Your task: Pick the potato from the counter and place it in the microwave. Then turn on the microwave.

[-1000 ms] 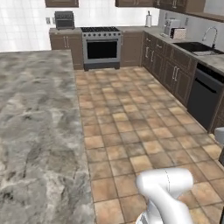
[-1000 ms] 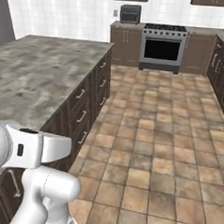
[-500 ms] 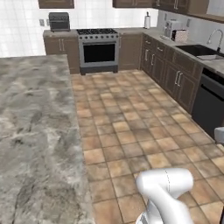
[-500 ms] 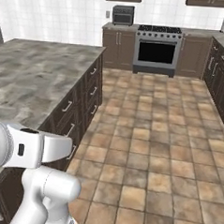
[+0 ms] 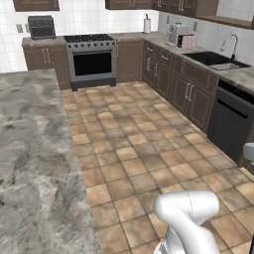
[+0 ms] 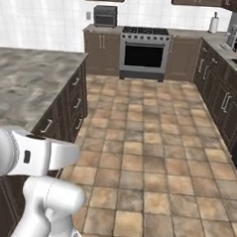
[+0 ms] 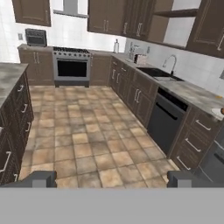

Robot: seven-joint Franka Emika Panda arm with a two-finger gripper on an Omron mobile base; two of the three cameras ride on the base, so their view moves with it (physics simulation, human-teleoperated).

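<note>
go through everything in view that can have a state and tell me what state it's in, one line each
end effector: open, holding nothing
oven door: shut
dishwasher door: shut
tap: upright over the sink, no water visible
sink: looks empty
island drawers: all shut
wall cabinets: doors shut

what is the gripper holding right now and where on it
Nothing. The gripper is open, its fingertips wide apart with only the tiled floor seen between them.
</note>
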